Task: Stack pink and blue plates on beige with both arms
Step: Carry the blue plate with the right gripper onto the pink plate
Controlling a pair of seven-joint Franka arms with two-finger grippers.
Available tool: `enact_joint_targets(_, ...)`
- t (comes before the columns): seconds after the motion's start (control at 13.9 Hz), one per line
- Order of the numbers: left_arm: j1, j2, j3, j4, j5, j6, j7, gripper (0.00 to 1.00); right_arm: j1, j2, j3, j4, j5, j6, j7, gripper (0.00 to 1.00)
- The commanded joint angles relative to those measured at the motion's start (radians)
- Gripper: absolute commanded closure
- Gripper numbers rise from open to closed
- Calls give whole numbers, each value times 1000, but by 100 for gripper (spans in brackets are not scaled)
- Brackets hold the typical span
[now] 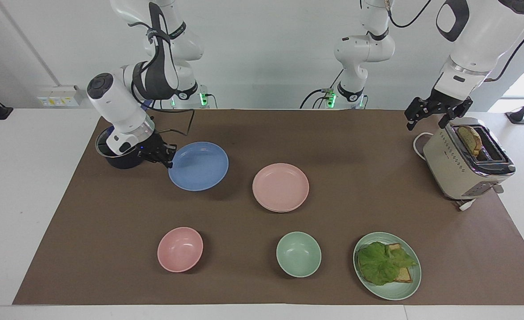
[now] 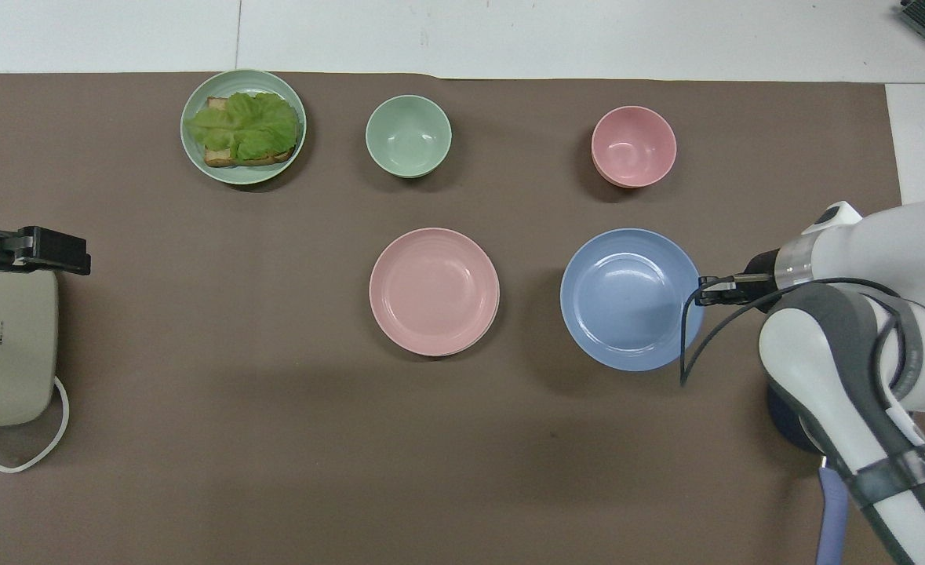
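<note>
The right gripper (image 1: 167, 158) is pinching the rim of the blue plate (image 1: 198, 166), fingers closed on the edge toward the right arm's end of the table, and is carrying it tilted in the air over the brown mat (image 1: 110, 213), beside the pink plate (image 1: 281, 186). The pink plate is sitting mid-table on the beige plate (image 1: 284, 209), whose rim is just peeking out beneath it. The blue plate is looking light, stiff and glossy, so an edge pinch is probably enough, though held by one side it is likely wanting to sag or swing; setting it down level is calling for care. The left gripper (image 1: 437, 114), open and empty, is waiting over the toaster (image 1: 462, 166).
</note>
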State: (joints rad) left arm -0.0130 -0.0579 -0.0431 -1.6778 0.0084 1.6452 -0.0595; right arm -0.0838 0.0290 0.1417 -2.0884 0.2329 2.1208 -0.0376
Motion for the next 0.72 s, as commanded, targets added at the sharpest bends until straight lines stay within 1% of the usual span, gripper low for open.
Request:
enact_joint_targets(0.0, 15, -10, -4, 58, 2, -79, 10, 0, 82, 31, 3, 31, 19, 56, 111, 100)
enact_joint_targets(0.14, 11, -7, -3, 99, 1, -125, 15, 0, 134, 51, 3, 40, 17, 88, 195, 100)
enact_joint_targets(0.29, 10, -10, -7, 96, 1, -124, 12, 0, 182, 72, 3, 88, 19, 79, 273, 100)
enact_joint_targets(0.43, 11, -13, -11, 98, -1, -127, 4, 0, 229, 107, 3, 106, 17, 96, 338, 100)
enact_joint_targets(0.65, 16, -13, -8, 98, -1, -127, 4, 0, 265, 146, 4, 122, 23, 113, 358, 100)
